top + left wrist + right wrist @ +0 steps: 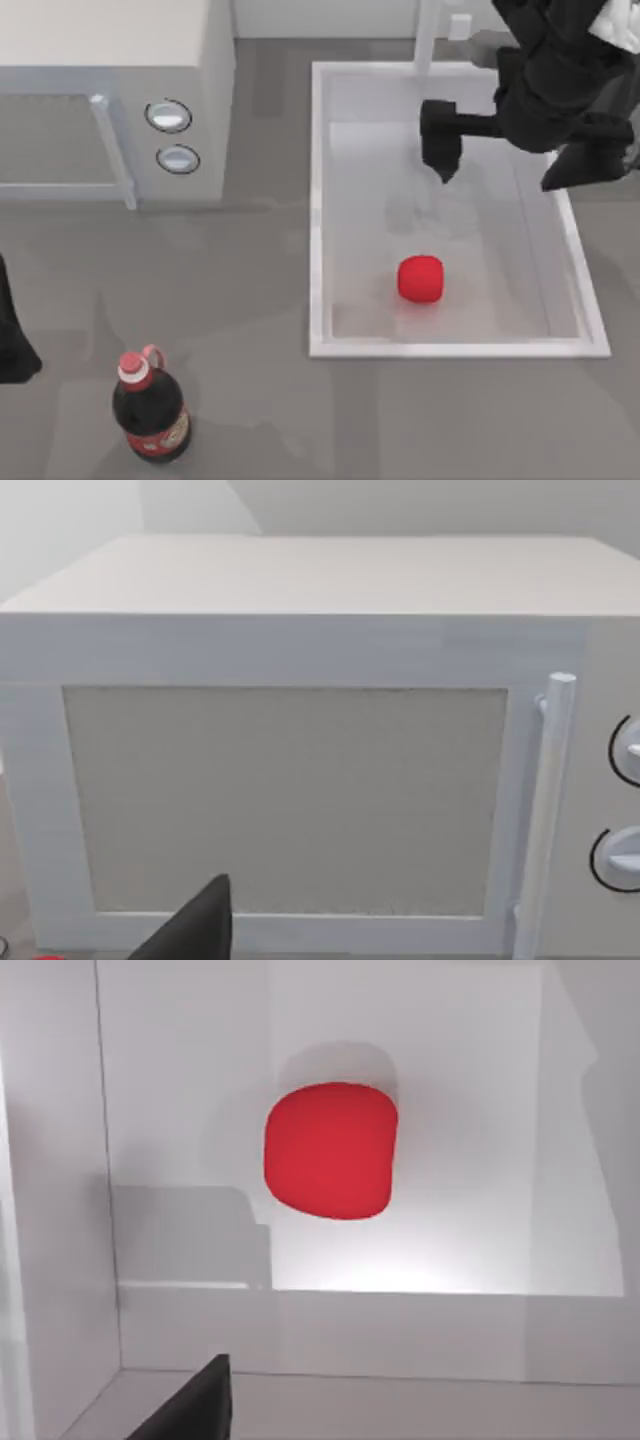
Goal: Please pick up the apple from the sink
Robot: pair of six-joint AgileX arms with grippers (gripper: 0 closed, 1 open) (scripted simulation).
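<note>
The apple (421, 278), bright red and rounded, lies on the pale floor of the sink (317, 200), toward its near end. My right gripper (441, 160) hangs over the far half of the basin, well above and beyond the apple, open with nothing between its fingers. In the right wrist view the apple (330, 1150) lies ahead on the sink floor (480, 1160), and one dark fingertip (200, 1405) shows at the edge. My left arm (12, 345) is parked at the table's left edge, its gripper open; one fingertip (200, 930) faces the microwave door.
A white microwave (110, 90) with two round knobs (168, 115) stands at the back left. A dark cola bottle (150, 410) with a red cap stands near the front left. The white faucet post (428, 35) rises at the sink's far rim.
</note>
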